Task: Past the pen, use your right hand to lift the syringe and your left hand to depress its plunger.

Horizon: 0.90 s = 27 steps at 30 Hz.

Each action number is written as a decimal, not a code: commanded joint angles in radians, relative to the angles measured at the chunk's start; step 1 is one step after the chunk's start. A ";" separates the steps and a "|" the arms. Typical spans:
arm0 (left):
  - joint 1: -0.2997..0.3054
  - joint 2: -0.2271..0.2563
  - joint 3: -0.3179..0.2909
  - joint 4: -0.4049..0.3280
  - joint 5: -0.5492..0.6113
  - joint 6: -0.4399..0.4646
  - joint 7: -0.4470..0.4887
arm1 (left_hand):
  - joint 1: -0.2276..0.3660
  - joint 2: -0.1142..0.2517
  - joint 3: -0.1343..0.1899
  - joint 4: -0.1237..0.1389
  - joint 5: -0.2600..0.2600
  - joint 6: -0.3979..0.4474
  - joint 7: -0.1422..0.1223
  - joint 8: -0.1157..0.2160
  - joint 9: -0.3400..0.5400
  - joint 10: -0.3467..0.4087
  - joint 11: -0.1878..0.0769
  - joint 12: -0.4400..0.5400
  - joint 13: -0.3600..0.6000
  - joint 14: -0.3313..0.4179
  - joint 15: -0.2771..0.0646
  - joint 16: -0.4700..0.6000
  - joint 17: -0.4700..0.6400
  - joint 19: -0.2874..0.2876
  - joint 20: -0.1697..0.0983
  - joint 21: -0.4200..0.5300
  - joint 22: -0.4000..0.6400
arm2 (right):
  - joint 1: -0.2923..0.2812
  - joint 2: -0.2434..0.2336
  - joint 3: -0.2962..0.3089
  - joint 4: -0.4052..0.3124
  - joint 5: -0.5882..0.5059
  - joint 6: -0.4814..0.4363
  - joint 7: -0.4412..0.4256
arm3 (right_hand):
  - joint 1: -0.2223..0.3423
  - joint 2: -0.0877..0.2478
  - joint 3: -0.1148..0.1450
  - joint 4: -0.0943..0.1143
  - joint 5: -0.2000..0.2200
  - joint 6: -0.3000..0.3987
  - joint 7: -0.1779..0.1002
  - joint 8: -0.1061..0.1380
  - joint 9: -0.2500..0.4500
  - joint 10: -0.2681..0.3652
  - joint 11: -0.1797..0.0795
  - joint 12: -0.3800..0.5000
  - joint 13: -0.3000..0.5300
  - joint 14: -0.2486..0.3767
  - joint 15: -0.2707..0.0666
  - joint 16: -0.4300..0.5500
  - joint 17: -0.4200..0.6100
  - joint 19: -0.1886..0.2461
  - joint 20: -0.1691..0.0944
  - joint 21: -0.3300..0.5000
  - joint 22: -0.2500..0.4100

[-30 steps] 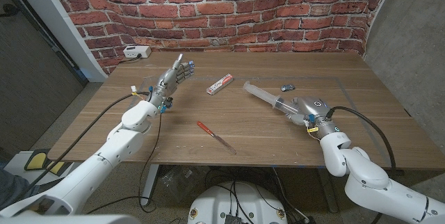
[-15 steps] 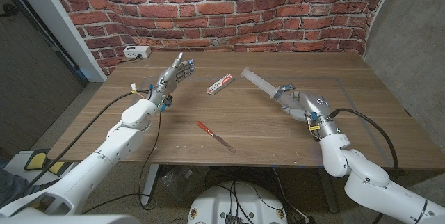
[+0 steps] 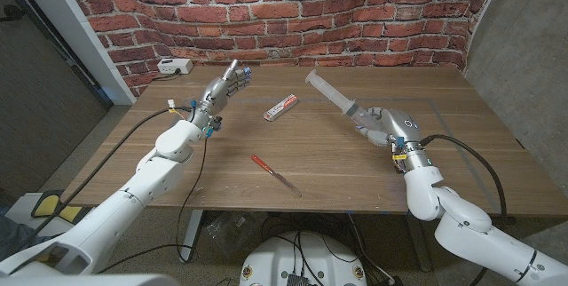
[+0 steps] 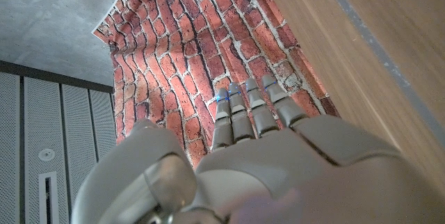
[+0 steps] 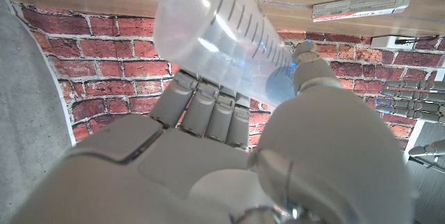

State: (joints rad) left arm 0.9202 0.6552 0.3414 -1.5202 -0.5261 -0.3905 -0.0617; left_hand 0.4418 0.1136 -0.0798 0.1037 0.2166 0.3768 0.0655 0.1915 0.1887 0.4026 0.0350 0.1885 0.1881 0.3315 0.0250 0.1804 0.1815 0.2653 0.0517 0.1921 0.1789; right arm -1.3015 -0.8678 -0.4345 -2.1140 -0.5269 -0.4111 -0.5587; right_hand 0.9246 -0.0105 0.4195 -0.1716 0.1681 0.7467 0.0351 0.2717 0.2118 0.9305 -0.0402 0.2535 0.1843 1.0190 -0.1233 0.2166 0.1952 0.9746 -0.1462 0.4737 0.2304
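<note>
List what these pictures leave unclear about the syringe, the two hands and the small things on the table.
- Syringe: its lower end is hidden inside the right hand in the head view; the right wrist view cuts its barrel at the edge.
- Left hand: the left wrist view shows only its palm side; its back is hidden.
- White packet: printing too small to read.
- Pen: tip detail too small.

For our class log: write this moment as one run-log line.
right robot hand: holds syringe raised, tilted | left robot hand: open, apart | pen: on table
</note>
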 commanded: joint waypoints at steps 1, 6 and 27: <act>-0.013 0.007 0.009 -0.045 0.072 -0.042 0.014 | 0.004 -0.002 -0.006 0.001 0.002 -0.019 -0.006 -0.004 0.001 -0.017 -0.001 -0.005 0.004 -0.022 0.003 -0.005 0.003 -0.018 -0.001 -0.003 0.003 | 0.029 0.025 -0.016 0.014 -0.016 0.029 -0.007 | 0.137 0.190 0.067 0.067 0.007 0.152 -0.149 -0.003 0.006 0.091 -0.075 -0.001 0.003 0.054 -0.102 0.000 0.000 0.009 -0.070 0.008 0.001; -0.035 0.001 0.020 -0.036 0.086 -0.050 0.002 | 0.003 -0.004 -0.010 0.001 0.003 -0.037 -0.009 -0.008 0.001 -0.033 0.001 -0.006 0.004 -0.041 0.002 -0.006 0.003 -0.037 -0.002 -0.006 0.003 | 0.037 0.028 -0.025 0.015 -0.025 0.030 0.002 | 0.136 0.189 0.067 0.068 0.007 0.151 -0.149 -0.005 0.007 0.088 -0.071 -0.005 0.003 0.051 -0.101 -0.003 0.000 0.006 -0.070 0.010 0.001; -0.156 -0.042 0.086 0.015 0.136 -0.073 -0.073 | -0.002 -0.012 -0.023 0.004 0.006 -0.087 -0.014 -0.011 0.001 -0.094 0.002 -0.010 0.004 -0.101 0.000 -0.007 0.003 -0.102 -0.003 -0.011 0.003 | 0.059 0.036 -0.028 0.000 -0.073 0.075 -0.006 | 0.141 0.189 0.076 0.070 0.006 0.152 -0.143 -0.016 0.014 0.098 -0.063 -0.017 0.005 0.058 -0.101 -0.006 0.001 0.003 -0.070 0.027 -0.002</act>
State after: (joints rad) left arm 0.8290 0.6369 0.3897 -1.5333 -0.4176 -0.4565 -0.0999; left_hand 0.4375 0.1094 -0.0980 0.1048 0.2166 0.2981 0.0539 0.1809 0.1885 0.3205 0.0359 0.1809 0.1881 0.2414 0.0271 0.1737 0.1816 0.1741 0.0503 0.1808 0.1789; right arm -1.2548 -0.8380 -0.4591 -2.1077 -0.5732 -0.3543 -0.5638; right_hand 0.9129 0.0012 0.4180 -0.1702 0.1690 0.7482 0.0337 0.2581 0.2216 0.9534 -0.0309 0.2378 0.1843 1.0331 -0.1303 0.2147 0.1952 0.9747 -0.1461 0.4950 0.2276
